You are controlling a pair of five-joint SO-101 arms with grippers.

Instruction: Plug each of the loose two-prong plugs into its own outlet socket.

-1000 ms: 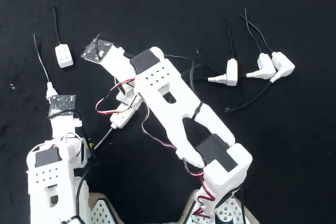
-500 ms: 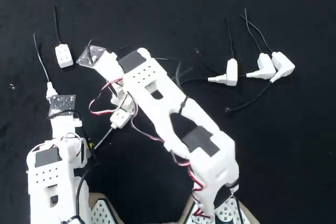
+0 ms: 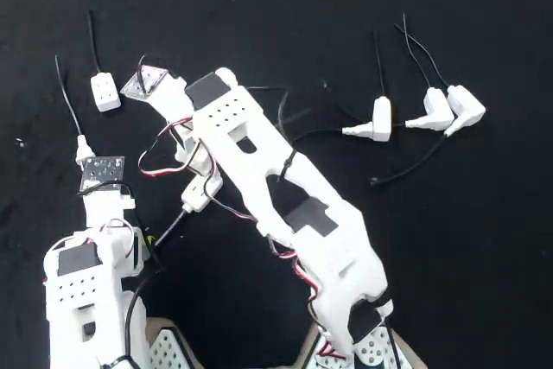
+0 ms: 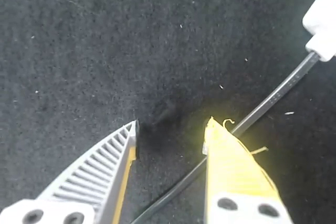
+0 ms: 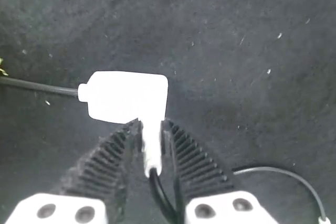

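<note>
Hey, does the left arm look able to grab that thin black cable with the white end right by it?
Probably yes: the left gripper is open and the thin black cable runs uncovered beside its yellow finger.

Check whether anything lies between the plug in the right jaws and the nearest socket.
Nothing visible does. The plug, held in the right jaws, is close to the socket, with no gap visible between them.

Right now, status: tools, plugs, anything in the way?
Left tool open over black cable. Right tool shut on white angled plastic plug. White socket block close by.
</note>
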